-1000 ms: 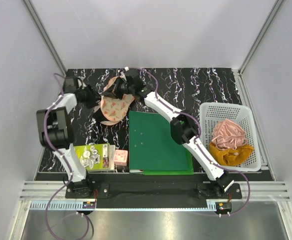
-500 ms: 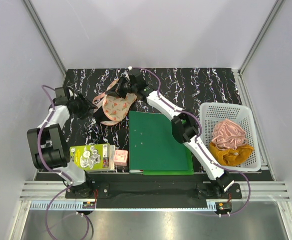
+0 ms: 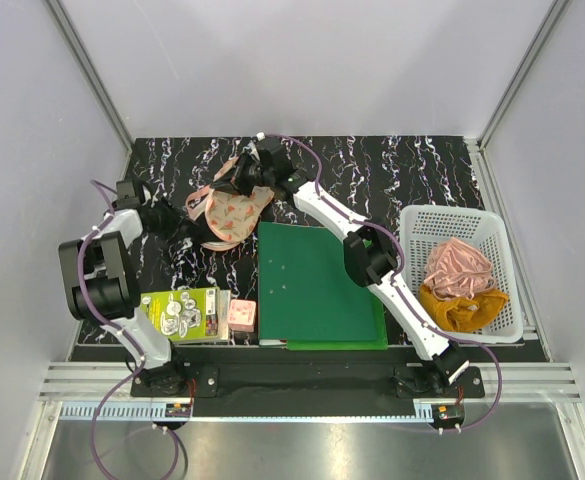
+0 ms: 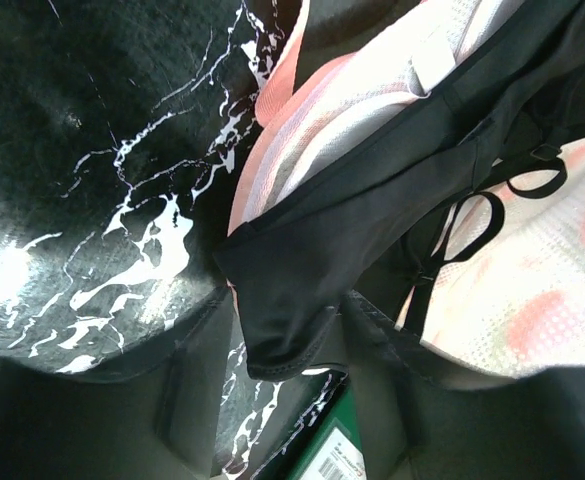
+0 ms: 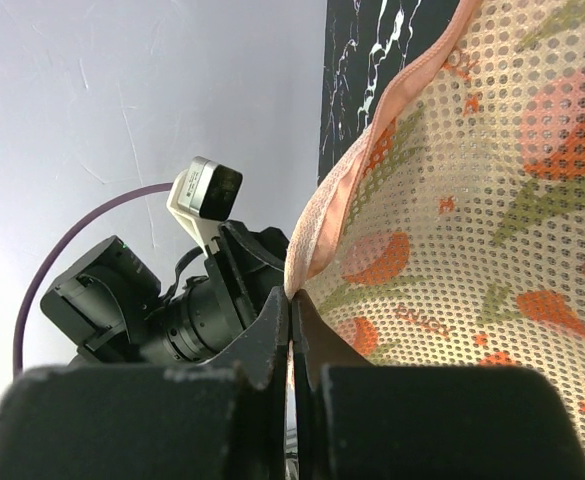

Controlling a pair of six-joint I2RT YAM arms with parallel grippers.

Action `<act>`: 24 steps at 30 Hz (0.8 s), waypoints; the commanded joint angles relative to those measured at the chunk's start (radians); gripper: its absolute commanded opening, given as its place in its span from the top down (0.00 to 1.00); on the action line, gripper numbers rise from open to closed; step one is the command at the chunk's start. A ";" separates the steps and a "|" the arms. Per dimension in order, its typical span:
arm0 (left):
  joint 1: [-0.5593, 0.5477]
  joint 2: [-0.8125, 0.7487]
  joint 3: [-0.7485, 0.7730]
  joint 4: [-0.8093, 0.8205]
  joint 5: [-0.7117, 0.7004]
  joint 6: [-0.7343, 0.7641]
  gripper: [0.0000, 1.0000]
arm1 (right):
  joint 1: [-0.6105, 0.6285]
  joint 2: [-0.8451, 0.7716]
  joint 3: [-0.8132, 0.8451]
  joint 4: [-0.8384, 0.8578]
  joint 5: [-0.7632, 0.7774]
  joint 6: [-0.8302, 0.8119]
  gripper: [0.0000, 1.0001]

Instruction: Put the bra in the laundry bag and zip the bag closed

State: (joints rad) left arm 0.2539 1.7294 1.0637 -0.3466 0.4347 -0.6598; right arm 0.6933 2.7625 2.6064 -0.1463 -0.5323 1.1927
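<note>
Right fingers (image 5: pixel 257 350) clamp the rim of the laundry bag (image 5: pixel 452 200), far left on the bench (image 3: pixel 422 170). Left fingers (image 4: pixel 192 400) straddle an overhanging corner of the bra (image 4: pixel 372 220), grip unclear; that corner should be tucked inside first.

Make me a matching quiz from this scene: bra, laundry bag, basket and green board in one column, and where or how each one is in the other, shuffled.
Column one:
1. bra
2. laundry bag
3. basket
4. green board

Column two:
A. holds a pink cloth and an orange cloth
B. lies flat on the table, near its front edge
C. edge pinched by the right gripper
D. black, draped across a pale mesh inside

Pairs: 1-D, 2-C, 3-A, 4-B
</note>
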 commanded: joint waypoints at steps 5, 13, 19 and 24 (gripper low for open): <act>-0.028 0.047 0.053 0.024 0.073 -0.014 0.71 | 0.012 -0.014 0.058 0.042 0.018 0.011 1.00; -0.085 0.024 0.113 0.028 0.071 0.014 0.94 | 0.017 0.002 0.077 0.042 0.014 0.025 1.00; -0.136 0.093 0.180 0.032 0.087 0.022 0.98 | 0.025 0.003 0.077 0.042 0.014 0.030 1.00; -0.160 0.241 0.229 0.069 0.116 0.028 1.00 | 0.028 0.008 0.078 0.042 0.014 0.047 1.00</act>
State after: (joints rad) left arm 0.1062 1.8668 1.2564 -0.3256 0.4915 -0.6483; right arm 0.7006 2.7670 2.6331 -0.1459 -0.5159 1.2156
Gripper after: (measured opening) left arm 0.012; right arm 0.010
